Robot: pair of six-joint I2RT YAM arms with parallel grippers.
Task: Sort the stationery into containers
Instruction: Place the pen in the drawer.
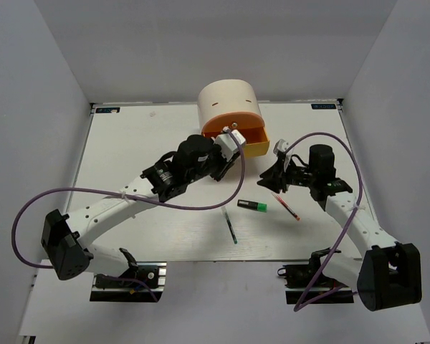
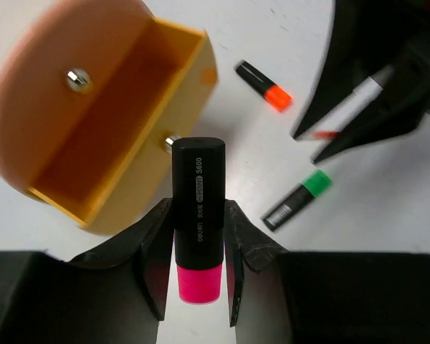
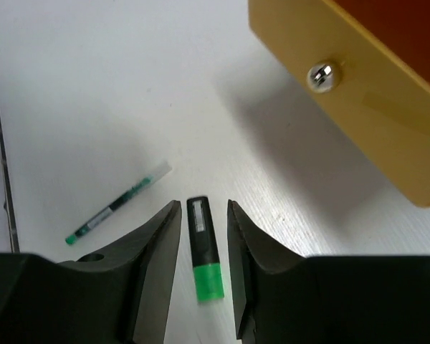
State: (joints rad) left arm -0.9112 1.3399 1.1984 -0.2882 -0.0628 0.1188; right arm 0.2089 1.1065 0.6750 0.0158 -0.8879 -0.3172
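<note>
From the top external view, I judged the step in hand to be delivery of a marker to the cabinet (image 1: 229,97). The left jaws hung at the near-left edge of the open yellow lower drawer (image 1: 258,141), and the orange upper drawer (image 1: 218,125) appeared shut above it. The right jaws stood just right of that drawer, above the bench (image 1: 129,143). A green-ended marker (image 1: 252,206), a thin red pen (image 1: 285,206) and a thin dark pen (image 1: 230,226) lay loose on the bench between the arms. From the left wrist view, the left jaws were pinching a pink-ended marker (image 2: 198,229) by its black barrel, with the pink end toward the camera and the far end aimed at the drawer's front wall beside its knob (image 2: 170,140). The marker was not yet over the cavity, so in my judgement the next move called for carrying it over that wall and releasing it inside. An orange-ended marker (image 2: 264,86) lay near the drawer's right side, and the right arm's dark bulk filled the upper right; both sat close to the travel path. From the right wrist view, the right jaws were spread and empty, framing the green-ended marker on the bench. I could not tell whether they touched it. The drawer corner stood at upper right, apart from that marker, and the thin dark pen lay to the left.
</note>
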